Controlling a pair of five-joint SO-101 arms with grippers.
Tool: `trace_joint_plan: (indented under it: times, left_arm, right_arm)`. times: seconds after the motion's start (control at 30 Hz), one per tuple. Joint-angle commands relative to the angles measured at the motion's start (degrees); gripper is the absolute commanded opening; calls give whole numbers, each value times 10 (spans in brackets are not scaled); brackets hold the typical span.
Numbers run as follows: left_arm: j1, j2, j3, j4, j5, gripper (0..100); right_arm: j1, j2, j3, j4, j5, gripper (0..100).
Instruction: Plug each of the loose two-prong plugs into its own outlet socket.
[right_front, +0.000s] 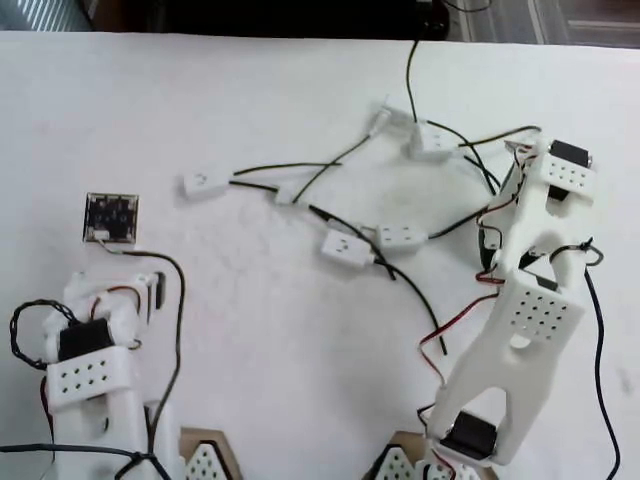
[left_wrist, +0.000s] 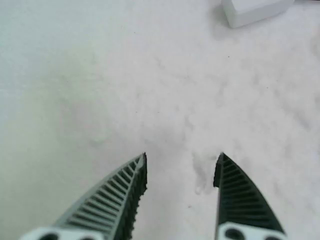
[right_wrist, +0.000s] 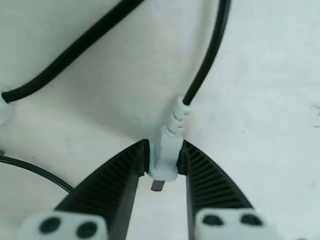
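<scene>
- High view: tangled black cables (right_front: 409, 65) cross the white table (right_front: 300, 400); tugging one could drag the mid-table outlet sockets (right_front: 402, 235) askew.
- Right gripper (right_wrist: 164, 146), far right, pinches a two-prong plug (right_wrist: 169, 152) near its tip; it could pivot.
- Left gripper (left_wrist: 182, 157), near left, is parted and empty.

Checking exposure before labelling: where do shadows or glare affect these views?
High view: the white table is brightly lit, and the black cables cast thin shadows. Left wrist view: soft shadow beside the white plastic block. Right wrist view: faint shadow beside the white two-prong plug in the right gripper.
</scene>
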Motion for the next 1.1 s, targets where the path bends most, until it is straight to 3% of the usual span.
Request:
trace_joint_plan:
  times: [0.0, 0.63, 0.83, 1.07]
  left_arm:
    - [-2, -8, 0, -11, 2, 221]
    - [-2, -8, 0, -11, 2, 221]
    - [-2, -8, 0, -11, 2, 221]
    - [-2, -8, 0, -11, 2, 221]
  right_arm:
    - [4, -15, -25, -3, -22, 84]
    - [2, -15, -42, -2, -37, 147]
    - [0, -11, -61, -2, -54, 42]
    - [4, -10, -60, 5, -55, 110]
